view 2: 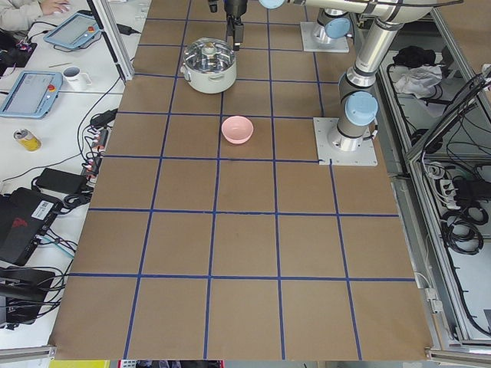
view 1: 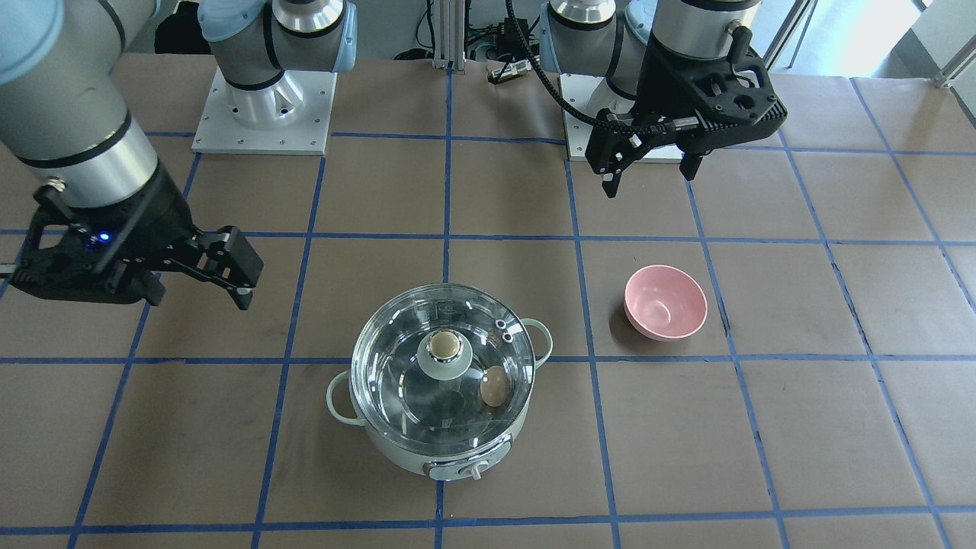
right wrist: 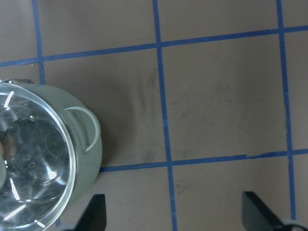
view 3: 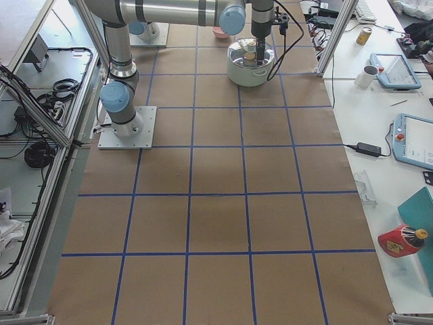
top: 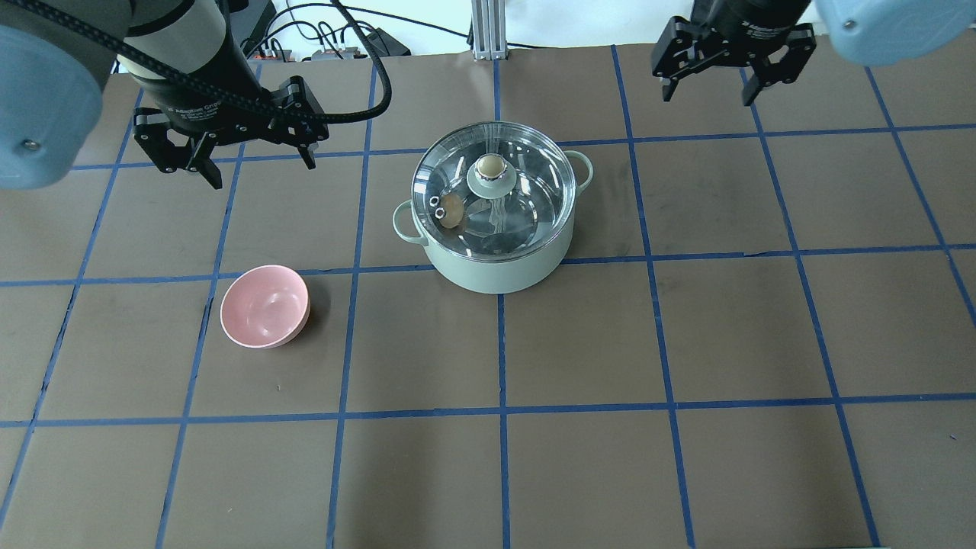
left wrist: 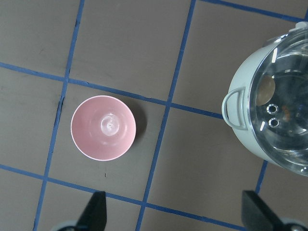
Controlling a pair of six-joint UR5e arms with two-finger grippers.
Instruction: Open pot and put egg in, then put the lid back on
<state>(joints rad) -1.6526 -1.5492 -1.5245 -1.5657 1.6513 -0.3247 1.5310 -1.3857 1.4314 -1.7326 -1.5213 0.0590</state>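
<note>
- Mint-green pot (top: 496, 271) sits on the brown-paper table (top: 686, 343) with the glass lid (top: 534, 198) seated flat on its rim, beige knob (top: 490, 165) sticking up dead centre.
- egg (top: 452, 211) is inside the pot. You can see it through the glass, lying by the wall right under the two vent holes (top: 438, 207).
- left gripper (top: 263, 174) hangs in the air off the pot's left side, well apart from it, fingers spread wide and gripping nothing.
- right gripper (top: 707, 97) is same deal off the pot's right side, well clear, fingers spread, not touching anything.
- pink bowl (top: 264, 306) stands upright on the table to the pot's left, near it but not touching.
</note>
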